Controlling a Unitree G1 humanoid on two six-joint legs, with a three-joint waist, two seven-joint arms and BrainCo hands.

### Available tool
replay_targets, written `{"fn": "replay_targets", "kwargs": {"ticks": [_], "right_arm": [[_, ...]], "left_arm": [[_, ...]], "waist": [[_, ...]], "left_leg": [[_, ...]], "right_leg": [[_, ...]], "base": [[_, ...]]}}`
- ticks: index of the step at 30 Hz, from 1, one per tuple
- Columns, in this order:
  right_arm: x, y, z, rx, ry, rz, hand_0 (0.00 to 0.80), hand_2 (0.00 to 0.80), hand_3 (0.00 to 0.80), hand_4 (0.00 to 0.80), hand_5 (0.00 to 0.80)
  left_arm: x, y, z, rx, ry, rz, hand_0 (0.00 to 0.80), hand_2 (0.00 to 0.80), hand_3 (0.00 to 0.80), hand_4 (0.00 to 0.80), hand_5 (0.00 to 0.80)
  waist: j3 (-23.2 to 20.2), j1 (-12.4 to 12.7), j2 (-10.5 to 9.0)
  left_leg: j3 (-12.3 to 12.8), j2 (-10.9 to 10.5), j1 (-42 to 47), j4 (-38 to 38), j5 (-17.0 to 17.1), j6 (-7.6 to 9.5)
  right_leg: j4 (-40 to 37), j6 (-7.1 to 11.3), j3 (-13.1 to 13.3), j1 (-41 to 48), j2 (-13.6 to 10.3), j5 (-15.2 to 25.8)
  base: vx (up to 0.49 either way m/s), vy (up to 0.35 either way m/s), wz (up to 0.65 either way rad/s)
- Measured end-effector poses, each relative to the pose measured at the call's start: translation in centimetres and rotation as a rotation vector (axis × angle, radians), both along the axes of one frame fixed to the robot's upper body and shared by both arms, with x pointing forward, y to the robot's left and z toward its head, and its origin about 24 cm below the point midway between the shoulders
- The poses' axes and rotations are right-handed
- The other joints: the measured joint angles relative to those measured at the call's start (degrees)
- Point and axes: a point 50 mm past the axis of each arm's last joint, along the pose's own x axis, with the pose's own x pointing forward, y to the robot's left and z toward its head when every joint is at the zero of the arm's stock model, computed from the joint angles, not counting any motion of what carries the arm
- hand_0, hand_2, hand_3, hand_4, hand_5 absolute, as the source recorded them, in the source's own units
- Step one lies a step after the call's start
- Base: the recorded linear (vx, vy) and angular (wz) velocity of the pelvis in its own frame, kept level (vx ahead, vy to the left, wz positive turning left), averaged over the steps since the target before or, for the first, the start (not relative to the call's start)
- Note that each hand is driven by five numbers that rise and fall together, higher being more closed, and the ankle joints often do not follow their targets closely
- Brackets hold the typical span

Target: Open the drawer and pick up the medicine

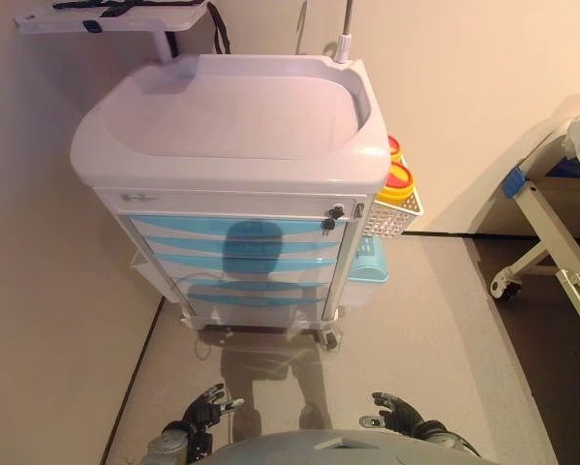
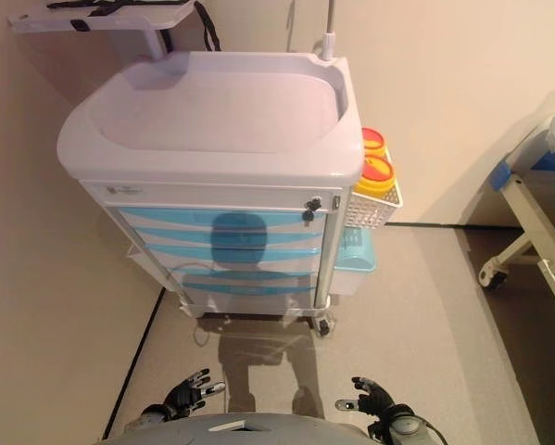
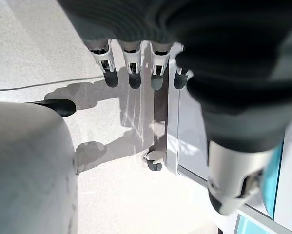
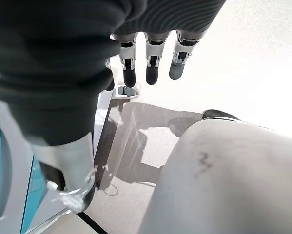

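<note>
Both the left hand (image 1: 204, 409) and right hand (image 1: 396, 411) hang low with relaxed, empty fingers, well short of the medical cart (image 1: 233, 145), whose blue drawers (image 1: 239, 234) sit closed (medicine unseen), so reaching a drawer front comes first.

Your cart (image 1: 231, 126) stands at 12 o'clock, drawers (image 1: 236, 262) facing you. Basket (image 1: 394, 215) hangs on its 3 o'clock side, containers (image 1: 398, 182) inside. Bed frame (image 1: 551, 242) at 2 o'clock.
</note>
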Motion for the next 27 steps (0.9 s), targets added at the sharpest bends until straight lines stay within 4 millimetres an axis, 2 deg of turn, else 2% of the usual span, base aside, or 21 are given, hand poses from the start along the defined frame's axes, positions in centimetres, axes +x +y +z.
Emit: {"fn": "replay_targets", "kwargs": {"ticks": [20, 27], "right_arm": [[-0.21, -0.04, -0.05, -0.002, 0.005, -0.003, 0.0, 0.0, 0.0, 0.0, 0.0], [-0.68, -0.19, -0.12, -0.006, 0.011, -0.008, 0.0, 0.0, 0.0, 0.0, 0.0]], "left_arm": [[-0.05, 0.15, -0.01, 0.034, -0.001, 0.003, 0.0, 0.0, 0.0, 0.0, 0.0], [-0.32, 0.45, -0.06, 0.036, 0.003, 0.064, 0.0, 0.0, 0.0, 0.0, 0.0]], "waist": [[0.0, 0.1, 0.0], [0.15, 0.09, 0.07]], "left_leg": [[-0.02, 0.22, 0.01, -0.01, 0.0, 0.0], [-0.1, -0.06, -0.42, 0.0, 0.0, 0.0]], "right_leg": [[-0.01, 0.0, -0.03, 0.04, 0.01, 0.0], [0.13, 0.0, -0.13, -0.35, -0.06, 0.0]], "base": [[0.016, 0.0, 0.0], [0.033, 0.037, 0.0]]}}
